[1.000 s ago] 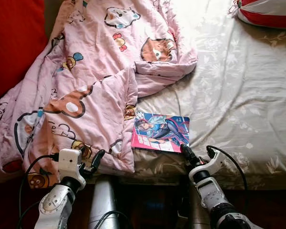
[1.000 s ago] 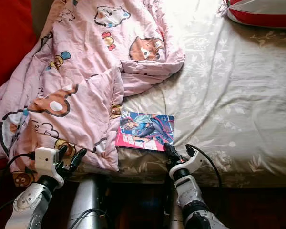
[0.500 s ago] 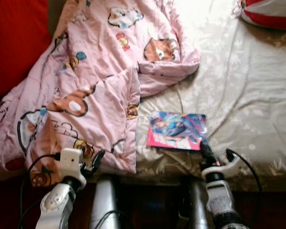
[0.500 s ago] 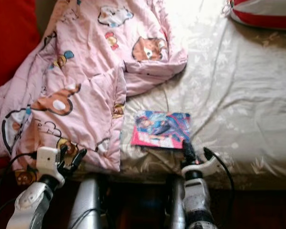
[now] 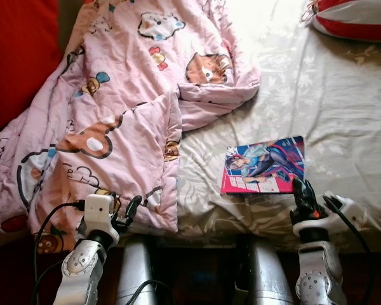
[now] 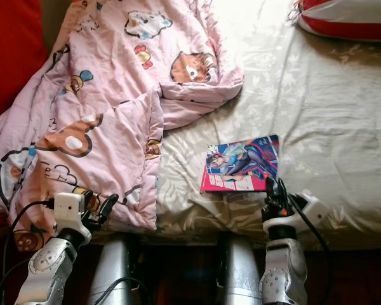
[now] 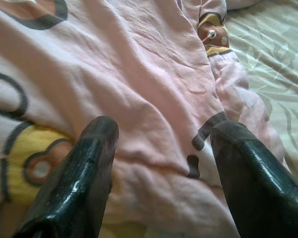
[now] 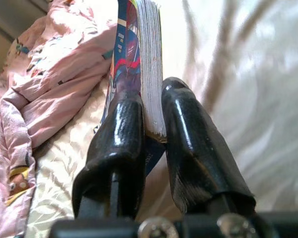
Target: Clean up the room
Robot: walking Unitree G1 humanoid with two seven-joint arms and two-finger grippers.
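Note:
A colourful comic book (image 5: 263, 166) is held up over the pale floral bed sheet (image 5: 343, 108), near the front edge. My right gripper (image 5: 301, 190) is shut on the book's near right corner; in the right wrist view its two black fingers (image 8: 188, 144) pinch the page edge of the book (image 8: 148, 59). A pink cartoon-print quilt (image 5: 127, 108) lies crumpled over the left half of the bed. My left gripper (image 5: 128, 213) is open at the quilt's near edge, its fingers (image 7: 84, 173) spread just above the pink quilt (image 7: 139, 89) with nothing between them.
A red and white striped pillow (image 5: 352, 19) lies at the far right corner of the bed. A red surface (image 5: 19, 57) stands along the left side. The bed's front edge runs just before my arms, with dark floor below.
My right gripper has lifted the book and carried it to the right along the bed's front edge and turned it slightly. The left arm has stayed at the quilt's edge.

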